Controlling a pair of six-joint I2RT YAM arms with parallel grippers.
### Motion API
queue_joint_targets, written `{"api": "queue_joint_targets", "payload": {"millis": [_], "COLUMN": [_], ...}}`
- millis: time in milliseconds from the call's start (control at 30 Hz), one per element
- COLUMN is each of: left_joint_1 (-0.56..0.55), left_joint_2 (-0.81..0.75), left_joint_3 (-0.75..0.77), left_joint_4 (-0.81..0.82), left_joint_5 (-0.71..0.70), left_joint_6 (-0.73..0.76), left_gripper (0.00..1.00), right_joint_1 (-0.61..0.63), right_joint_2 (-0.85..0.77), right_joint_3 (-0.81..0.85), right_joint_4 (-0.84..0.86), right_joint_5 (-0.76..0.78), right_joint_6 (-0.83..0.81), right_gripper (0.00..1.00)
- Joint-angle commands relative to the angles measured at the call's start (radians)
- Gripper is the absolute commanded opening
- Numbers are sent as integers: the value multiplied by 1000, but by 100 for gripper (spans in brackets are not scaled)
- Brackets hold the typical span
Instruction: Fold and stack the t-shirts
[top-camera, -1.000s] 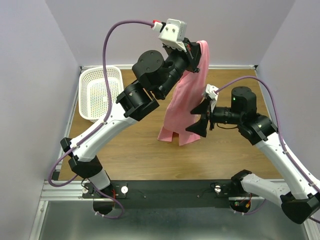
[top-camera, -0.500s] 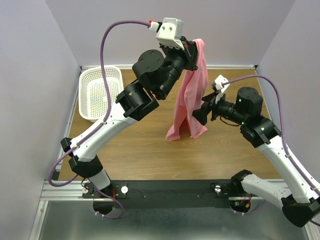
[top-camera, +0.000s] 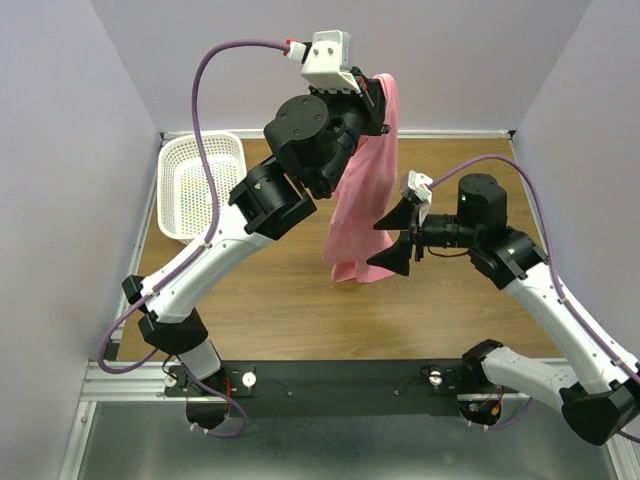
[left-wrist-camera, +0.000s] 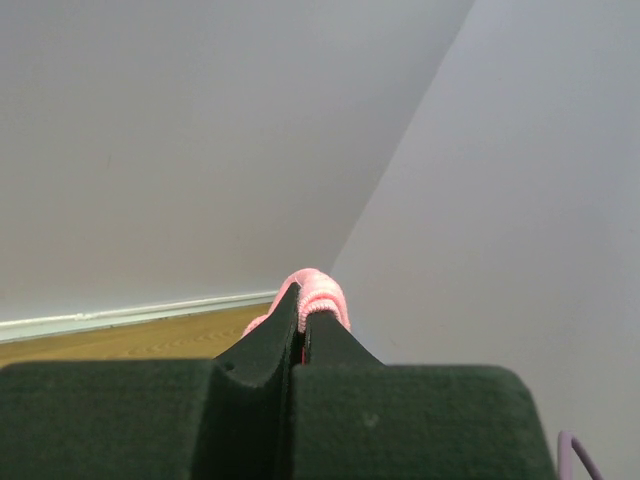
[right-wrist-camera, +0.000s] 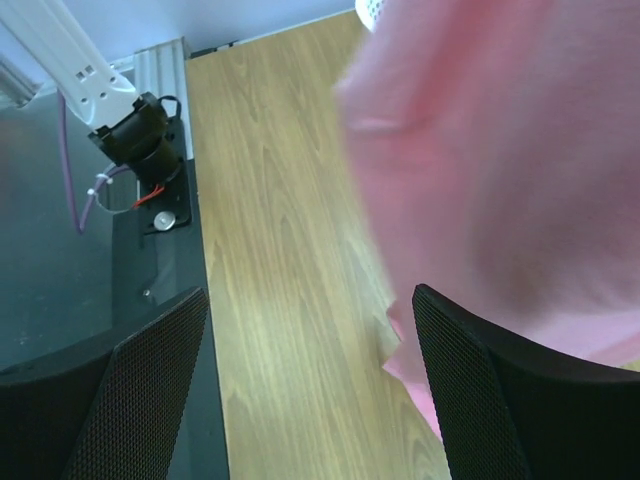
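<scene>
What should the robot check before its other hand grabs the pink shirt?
1. Left gripper holds the t-shirt: ok, cloth is pinched between its shut fingers.
2. Right gripper is ready to grab: ok, its jaws stand wide open.
3. Cloth sits between the right jaws: not ok, the gap shows mostly bare table, and the shirt hangs to one side.
4. Shirt hangs clear of the table: cannot tell from above whether the bottom edge touches the wood.
5. Basket is out of the way: ok, it sits at the far left, apart from the shirt.
</scene>
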Motion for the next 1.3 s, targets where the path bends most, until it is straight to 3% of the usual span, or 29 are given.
{"api": "queue_joint_targets", "payload": {"millis": [0, 300, 667, 833, 1000, 1133, 1167, 1267], "left_joint_1": [-8, -12, -24, -35, -44, -44, -44, -44], "left_joint_2": [9, 21, 30, 41, 39, 30, 25, -13], "left_joint_3": [31, 39, 45, 62, 63, 48, 44, -2], "left_joint_4": [27, 53, 68, 78, 84, 85, 85, 101], "left_joint_5": [-49, -49, -107, -130, -155, -168, -173, -208], "left_joint_6": [-33, -39, -51, -53, -48, -40, -30, -2], "left_gripper": [0, 0, 0, 0, 0, 0, 0, 0], "right_joint_1": [25, 72, 111, 160, 177, 177, 177, 177], "right_joint_2": [9, 4, 52, 122, 214, 227, 215, 124], "right_joint_3": [22, 6, -8, 51, 117, 150, 143, 123], "right_joint_4": [29, 151, 249, 256, 272, 272, 270, 243], "right_joint_5": [-37, 239, 228, 334, 437, 466, 466, 469], "right_joint_6": [46, 101, 236, 261, 330, 353, 351, 290], "right_gripper": [90, 90, 89, 81, 66, 30, 16, 1]}}
